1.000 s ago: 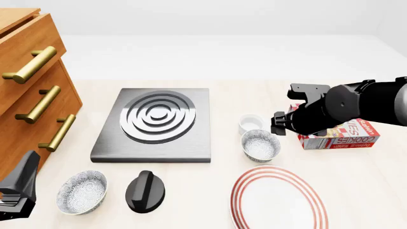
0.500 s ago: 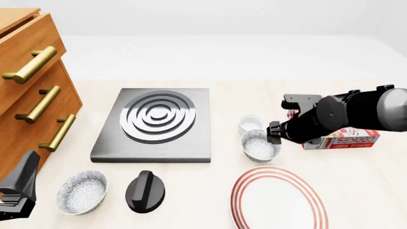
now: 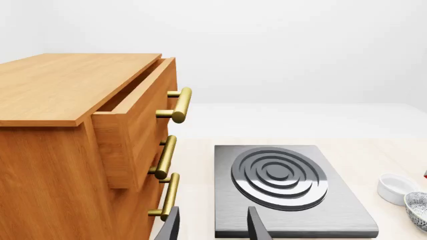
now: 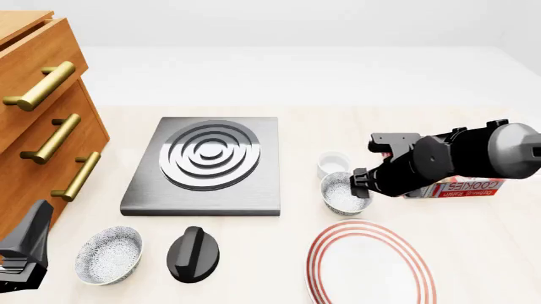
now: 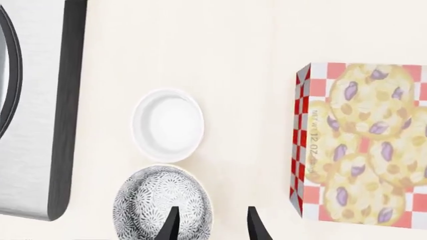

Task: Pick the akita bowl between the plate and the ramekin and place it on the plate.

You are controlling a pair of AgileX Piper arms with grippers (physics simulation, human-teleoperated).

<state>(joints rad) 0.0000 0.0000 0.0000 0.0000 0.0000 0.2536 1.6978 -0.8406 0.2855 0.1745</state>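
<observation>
The akita bowl (image 4: 341,194) (image 5: 162,204), speckled white inside, stands between the white ramekin (image 4: 333,163) (image 5: 167,125) and the red-ringed plate (image 4: 369,263). My right gripper (image 4: 360,183) (image 5: 212,229) hangs open just above the bowl's right side. In the right wrist view one finger lies over the bowl's inside and the other outside its rim; whether they touch it I cannot tell. My left gripper (image 4: 21,258) (image 3: 213,229) rests open at the front left, holding nothing. The bowl's edge (image 3: 419,209) and the ramekin (image 3: 395,187) also show in the left wrist view.
A look-alike speckled bowl (image 4: 108,254) and a black knob-shaped object (image 4: 192,253) lie at the front left. A grey stove plate (image 4: 207,163) occupies the middle. A cookie box (image 4: 463,185) (image 5: 360,145) lies right of the ramekin. A wooden drawer cabinet (image 4: 42,120) (image 3: 80,140) stands at left.
My right arm has moved left and down, from beside the cookie box to over the akita bowl's right side. The left arm has stayed still.
</observation>
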